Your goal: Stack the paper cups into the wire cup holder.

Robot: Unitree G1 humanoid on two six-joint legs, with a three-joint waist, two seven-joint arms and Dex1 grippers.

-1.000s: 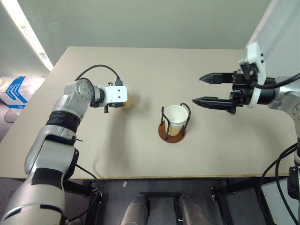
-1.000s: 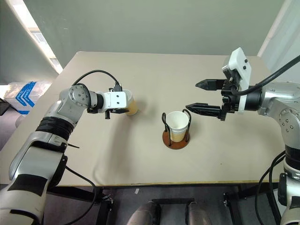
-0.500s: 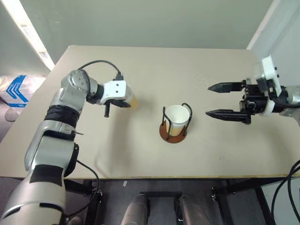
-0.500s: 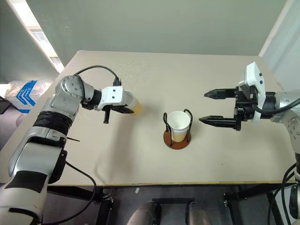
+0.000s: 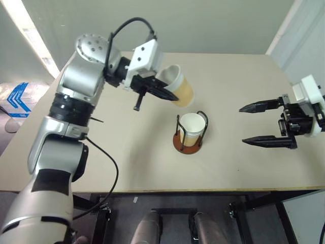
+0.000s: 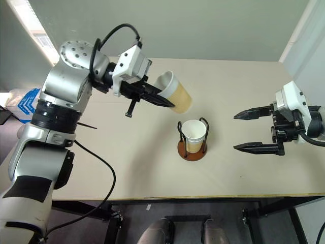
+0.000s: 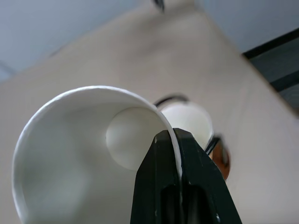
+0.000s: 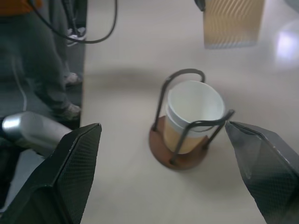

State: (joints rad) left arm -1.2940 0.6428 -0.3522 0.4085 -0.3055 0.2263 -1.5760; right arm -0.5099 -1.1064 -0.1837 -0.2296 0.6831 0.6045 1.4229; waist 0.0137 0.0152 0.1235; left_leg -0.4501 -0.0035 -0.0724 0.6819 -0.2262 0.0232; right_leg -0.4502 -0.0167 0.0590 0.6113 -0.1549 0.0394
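The left gripper (image 5: 170, 95) is pinching a paper cup (image 5: 179, 90) by its rim above the wire holder (image 5: 189, 133). The holder is carrying what look like two nested cups (image 8: 194, 112). The right gripper (image 5: 256, 123) is hanging wide open, holding nothing.

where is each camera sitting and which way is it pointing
Head, both eyes: look forward and down over the table; both arms show.
Left wrist: looks along the shut left end effector into the held paper cup.
Right wrist: looks between the open right end effector fingers.
All share the wire cup holder.
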